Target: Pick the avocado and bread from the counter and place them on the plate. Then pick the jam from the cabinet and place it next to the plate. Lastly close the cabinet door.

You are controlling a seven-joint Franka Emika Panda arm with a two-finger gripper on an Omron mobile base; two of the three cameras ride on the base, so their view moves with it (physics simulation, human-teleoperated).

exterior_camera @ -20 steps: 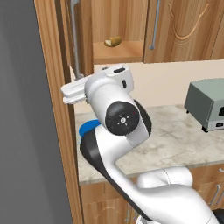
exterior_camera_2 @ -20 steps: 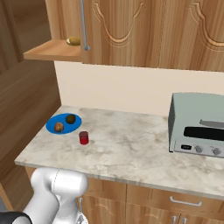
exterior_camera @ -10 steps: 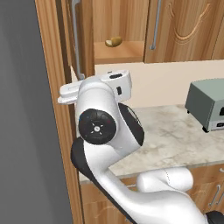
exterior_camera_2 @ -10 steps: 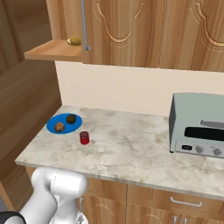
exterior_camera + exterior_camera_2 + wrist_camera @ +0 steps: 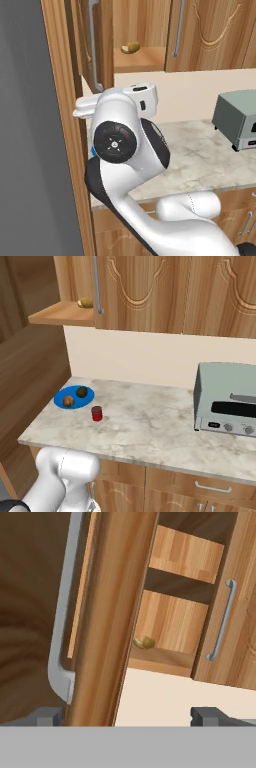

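With avocado point(image 5: 81, 391) and bread point(image 5: 68, 401) on the plate point(image 5: 75, 397) and jam point(image 5: 97, 413) beside it, the wide-open tool point(image 5: 129, 714) is straddling the door point(image 5: 107, 617) edge, needing a steady sideways push shut.

Everything before me is lit evenly and rather flatly, with no glare anywhere. Looking along my fingers, the cabinet door point(image 5: 107, 612) edge is crisp, its left face falling into deep brown shade toward nine o'clock. The shelf recess at one o'clock is dim. From the right base view, soft shadows sit under the toaster oven point(image 5: 227, 403) on the counter point(image 5: 150, 428). Edges show slight jagged rendering; nothing is blurred.
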